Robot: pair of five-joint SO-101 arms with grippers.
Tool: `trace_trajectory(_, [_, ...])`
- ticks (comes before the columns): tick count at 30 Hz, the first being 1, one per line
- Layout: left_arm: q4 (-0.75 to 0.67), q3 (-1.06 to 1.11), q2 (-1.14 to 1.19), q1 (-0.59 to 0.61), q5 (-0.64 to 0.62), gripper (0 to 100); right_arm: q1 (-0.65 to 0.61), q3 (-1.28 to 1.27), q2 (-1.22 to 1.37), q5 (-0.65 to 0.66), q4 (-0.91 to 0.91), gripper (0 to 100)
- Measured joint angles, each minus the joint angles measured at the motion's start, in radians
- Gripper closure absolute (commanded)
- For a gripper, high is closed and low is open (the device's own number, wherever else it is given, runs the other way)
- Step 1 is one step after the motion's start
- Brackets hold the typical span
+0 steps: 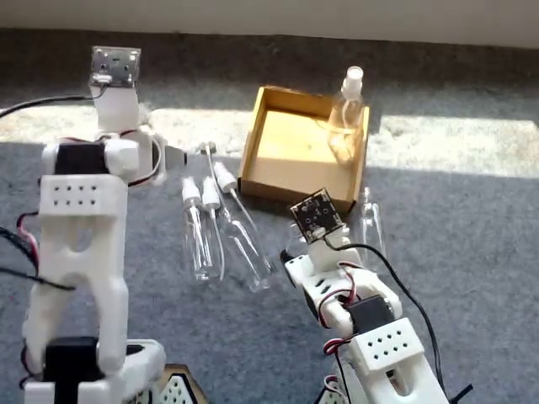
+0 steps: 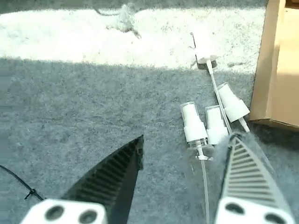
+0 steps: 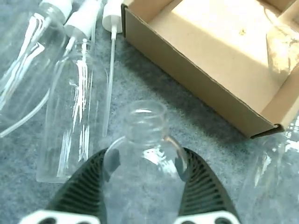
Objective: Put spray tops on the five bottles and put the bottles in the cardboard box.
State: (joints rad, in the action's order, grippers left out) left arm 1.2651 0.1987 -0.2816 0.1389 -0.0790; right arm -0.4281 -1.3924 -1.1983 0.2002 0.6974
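**Booth:** Score check, where are we?

**Me:** One in! A topped bottle (image 1: 345,114) leans in the upper right corner of the cardboard box (image 1: 290,192), top middle of the overhead shot.

**Booth:** And your right claw?

**Me:** My right claw (image 3: 145,157) is clamped around an open bottle (image 3: 145,121), lower middle of the overhead shot, just below the box's front wall. Bare neck, no top on it yet.

**Booth:** Left side?

**Me:** My left claw (image 2: 187,139) is spread wide, holding nothing. It hangs over the carpet (image 2: 70,93), left of the box.

**Booth:** What's on the floor?

**Me:** Two lying bottles (image 3: 70,121) left of centre, side by side, and the right one looks open to me. A loose top (image 3: 112,14) with its long tube lies just beside them, on the box side. There's a small white piece (image 1: 206,149) further up. I'd guess it's another loose top, but I can't be sure.

**Booth:** The fifth?

**Me:** A clear bottle (image 1: 371,223) just right of the box's lower right corner. Whether it has a top, I can't tell.

**Booth:** Verdict?

**Me:** Early days, I reckon. One of five is boxed, at least one top needs fitting, and four bottles are left to load.
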Motion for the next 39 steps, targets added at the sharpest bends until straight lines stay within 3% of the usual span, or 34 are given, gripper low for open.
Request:
trace_trajectory(10, [-0.107, -0.110, 0.450, -0.002, -0.126, 81, 0.000, 0.000, -0.003, 0.000, 0.000, 99.5])
trace_trajectory(35, [-0.201, -0.124, 0.703, -0.068, -0.172, 82, 0.000, 0.000, -0.006, 0.000, 0.000, 99.5])
trace_trajectory(39, [-0.201, -0.126, 0.707, -0.068, -0.172, 90, 0.000, 0.000, -0.006, 0.000, 0.000, 99.5])
